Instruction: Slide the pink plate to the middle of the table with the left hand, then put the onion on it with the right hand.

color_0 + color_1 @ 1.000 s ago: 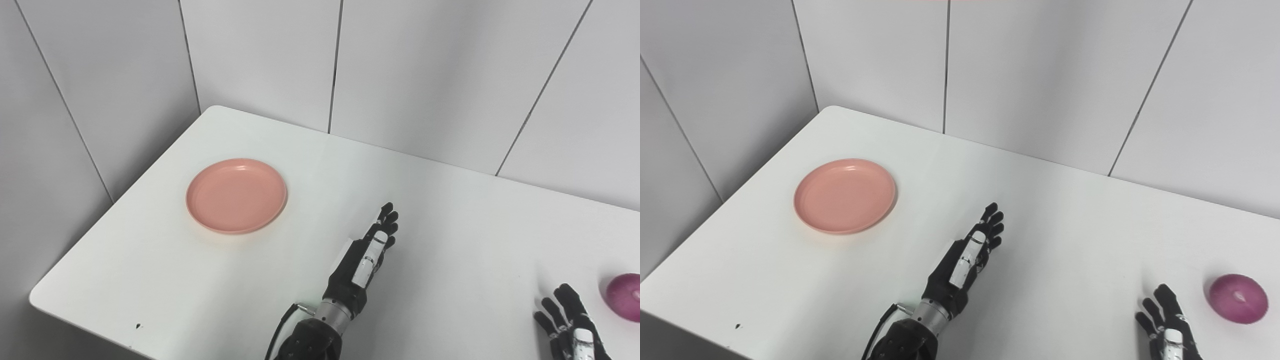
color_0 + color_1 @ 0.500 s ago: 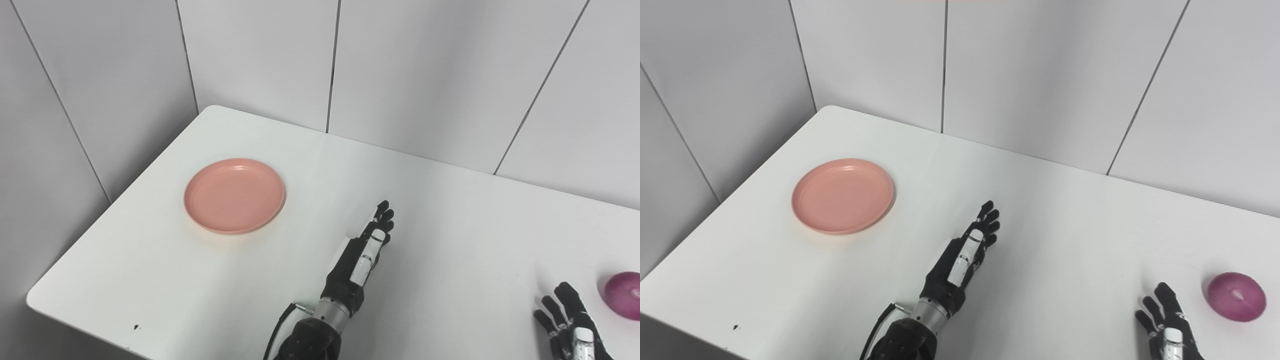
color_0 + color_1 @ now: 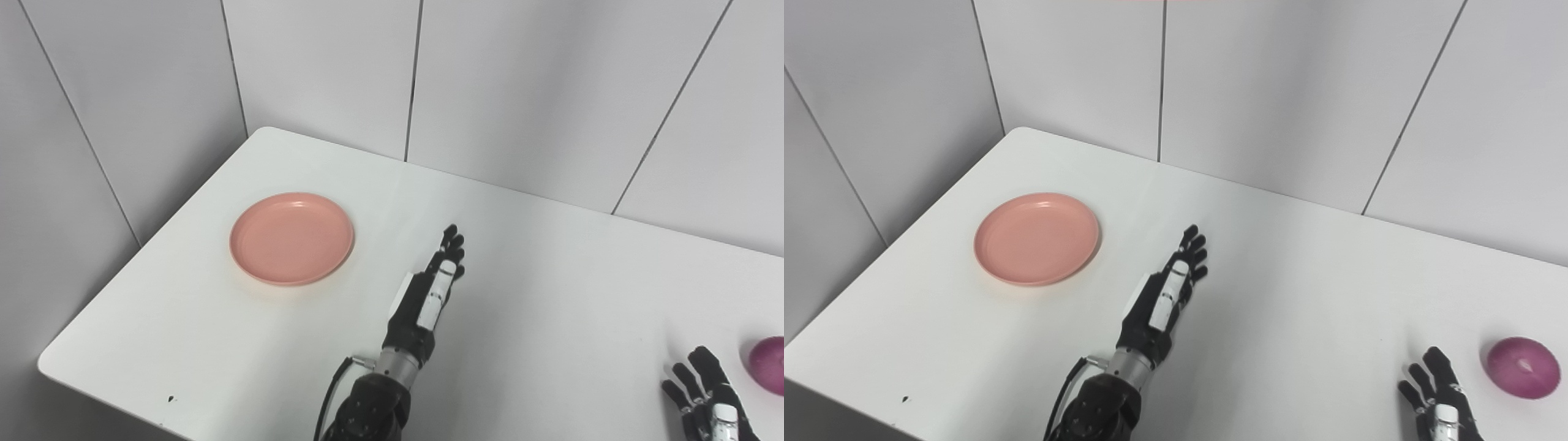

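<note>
Nothing is done yet — the round pink plastic plate point(image 3: 291, 238) is sitting near the white counter's point(image 3: 539, 288) left edge, the purple onion point(image 3: 1522, 367) by the right edge, both black hands — left point(image 3: 429, 293), right point(image 3: 1438, 399) — open, holding nothing.

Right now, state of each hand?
Left hand: open, fingers extended, holding nothing, apart from the pink plate.
Right hand: open, fingers spread, holding nothing, beside the onion, not touching it.
</note>
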`<state>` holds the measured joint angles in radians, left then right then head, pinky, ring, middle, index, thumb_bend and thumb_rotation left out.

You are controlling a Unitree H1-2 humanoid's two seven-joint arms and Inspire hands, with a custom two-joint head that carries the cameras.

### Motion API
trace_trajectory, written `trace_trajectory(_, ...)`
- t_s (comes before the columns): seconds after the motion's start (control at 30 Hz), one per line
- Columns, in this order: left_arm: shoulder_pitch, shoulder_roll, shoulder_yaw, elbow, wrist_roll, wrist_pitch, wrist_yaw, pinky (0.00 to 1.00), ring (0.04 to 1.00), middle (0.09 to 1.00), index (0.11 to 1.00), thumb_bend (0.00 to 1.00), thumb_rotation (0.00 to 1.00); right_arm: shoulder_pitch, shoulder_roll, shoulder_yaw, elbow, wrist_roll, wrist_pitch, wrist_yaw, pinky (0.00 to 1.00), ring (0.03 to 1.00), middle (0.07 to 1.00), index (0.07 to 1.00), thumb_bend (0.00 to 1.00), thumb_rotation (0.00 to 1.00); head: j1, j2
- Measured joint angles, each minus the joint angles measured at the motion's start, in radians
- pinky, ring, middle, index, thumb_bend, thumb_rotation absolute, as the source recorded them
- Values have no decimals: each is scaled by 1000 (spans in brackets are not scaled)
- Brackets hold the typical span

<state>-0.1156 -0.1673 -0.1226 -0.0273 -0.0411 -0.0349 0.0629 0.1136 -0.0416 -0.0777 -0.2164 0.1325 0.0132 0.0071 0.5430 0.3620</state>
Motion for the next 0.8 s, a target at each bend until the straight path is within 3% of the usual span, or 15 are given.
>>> trace_trajectory(0.37, -45, 21, 60, -87, 0, 91, 2, 1000, 1000, 1000, 996, 503, 1000, -2, -1, 0, 1, -2, 0, 0, 842, 891, 911, 869, 726, 852, 2, -5)
trace_trajectory(0.8, -131, 61, 162, -118, -20, 92, 9, 988, 976, 995, 973, 515, 1000, -7, -4, -3, 10, 1, 0, 0, 860, 882, 910, 866, 747, 858, 12, -6)
